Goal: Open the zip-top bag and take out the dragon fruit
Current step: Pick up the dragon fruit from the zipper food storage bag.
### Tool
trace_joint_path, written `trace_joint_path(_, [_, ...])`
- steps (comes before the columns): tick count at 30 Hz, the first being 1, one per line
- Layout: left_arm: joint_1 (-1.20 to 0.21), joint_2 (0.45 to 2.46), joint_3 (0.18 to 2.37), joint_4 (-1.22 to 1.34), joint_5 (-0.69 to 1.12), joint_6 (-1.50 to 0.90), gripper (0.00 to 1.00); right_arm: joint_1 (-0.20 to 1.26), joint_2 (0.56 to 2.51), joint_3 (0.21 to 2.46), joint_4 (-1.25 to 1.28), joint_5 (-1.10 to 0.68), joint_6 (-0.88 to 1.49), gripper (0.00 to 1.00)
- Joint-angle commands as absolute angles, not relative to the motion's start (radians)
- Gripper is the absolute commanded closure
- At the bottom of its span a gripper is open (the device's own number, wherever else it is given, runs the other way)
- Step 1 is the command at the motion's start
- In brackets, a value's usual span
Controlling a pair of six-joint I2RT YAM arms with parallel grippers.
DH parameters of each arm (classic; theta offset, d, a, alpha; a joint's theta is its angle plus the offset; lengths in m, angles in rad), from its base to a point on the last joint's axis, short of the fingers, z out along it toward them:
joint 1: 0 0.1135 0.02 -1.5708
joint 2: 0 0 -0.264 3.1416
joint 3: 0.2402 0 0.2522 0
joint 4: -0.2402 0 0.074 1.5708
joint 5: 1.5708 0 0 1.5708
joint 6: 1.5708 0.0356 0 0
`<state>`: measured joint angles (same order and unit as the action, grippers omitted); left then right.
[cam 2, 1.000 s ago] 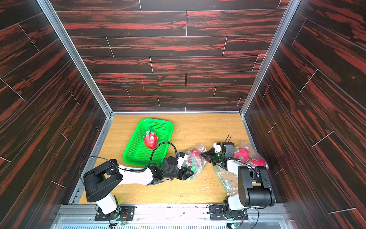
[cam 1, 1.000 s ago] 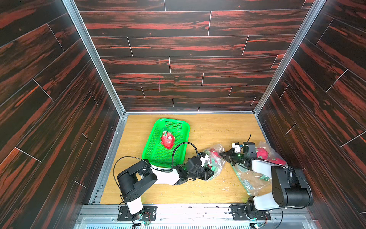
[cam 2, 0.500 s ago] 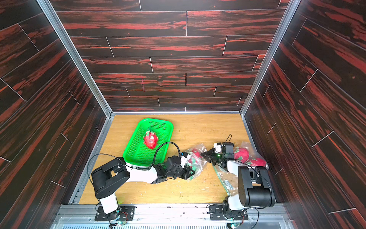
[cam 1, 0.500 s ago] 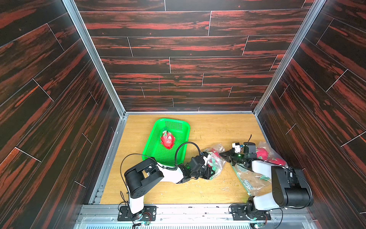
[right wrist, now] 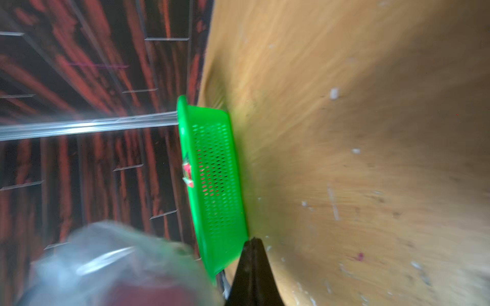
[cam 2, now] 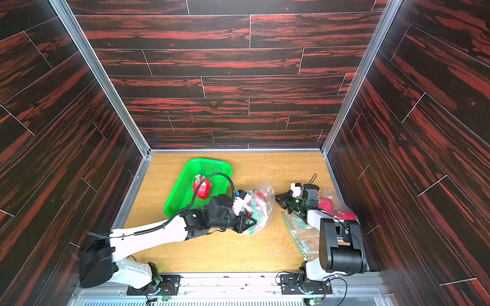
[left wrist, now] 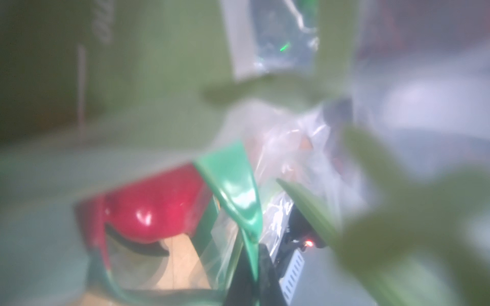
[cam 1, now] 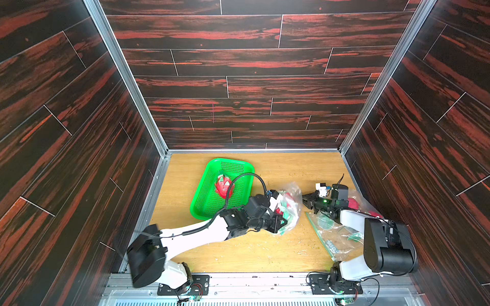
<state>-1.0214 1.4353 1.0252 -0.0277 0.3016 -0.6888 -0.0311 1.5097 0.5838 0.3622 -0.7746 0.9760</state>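
Observation:
A crumpled clear zip-top bag (cam 1: 291, 209) (cam 2: 261, 204) lies mid-table with a red, green-scaled dragon fruit (cam 1: 282, 209) (left wrist: 156, 209) in it. My left gripper (cam 1: 281, 225) (cam 2: 248, 225) (left wrist: 255, 249) is at the bag's near end, shut on a green scale (left wrist: 233, 185) of that fruit; clear plastic surrounds it. My right gripper (cam 1: 305, 202) (cam 2: 278, 198) (right wrist: 253, 241) is shut and empty, just right of the bag and pointing at it. Another dragon fruit (cam 1: 224, 186) (cam 2: 202, 186) lies in the green basket (cam 1: 209, 209) (right wrist: 217, 185).
A second clear bag (cam 1: 331, 238) (cam 2: 302, 235) with a green zip strip lies flat under my right arm, and more red fruit (cam 1: 354, 204) (cam 2: 327, 204) sits behind that arm by the right wall. Dark wood-pattern walls enclose the table on three sides.
My left gripper has shut on the green scale. The left arm's elbow has swung toward the near left corner while the gripper stayed at the bag. The right arm has barely moved.

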Motion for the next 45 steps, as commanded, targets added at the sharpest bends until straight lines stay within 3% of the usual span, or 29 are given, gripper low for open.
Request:
trace_joint_path(1, [-1.013,1.392,1.065,-0.105,0.281,-0.595,1.0,-0.034,1.507,0.584,0.491,-0.906,1.051,0.83])
trace_joint_path(5, [-0.994,1.4,1.088,-0.146,0.327,-0.531,1.0,-0.049,1.453,0.551,0.599,-0.965,1.143,0.58])
trace_joint_path(15, [-0.925,1.396,1.091,-0.177,0.461,-0.43,1.0,-0.07,1.311,0.581,0.618,-1.032,1.184,0.31])
trace_joint_path(26, [-0.916,1.443,1.133,-0.189,0.522,-0.366,1.0,0.038,1.346,0.784,0.002,-0.883,0.83,0.21])
trace_joint_path(30, [-0.914,1.456,1.152,-0.21,0.522,-0.348,1.0,0.096,1.372,0.871,-0.231,-0.725,0.667,0.15])
trace_joint_path(45, [-0.895,1.463,1.162,-0.234,0.496,-0.307,1.0,0.142,1.447,0.838,-0.184,-0.732,0.697,0.12])
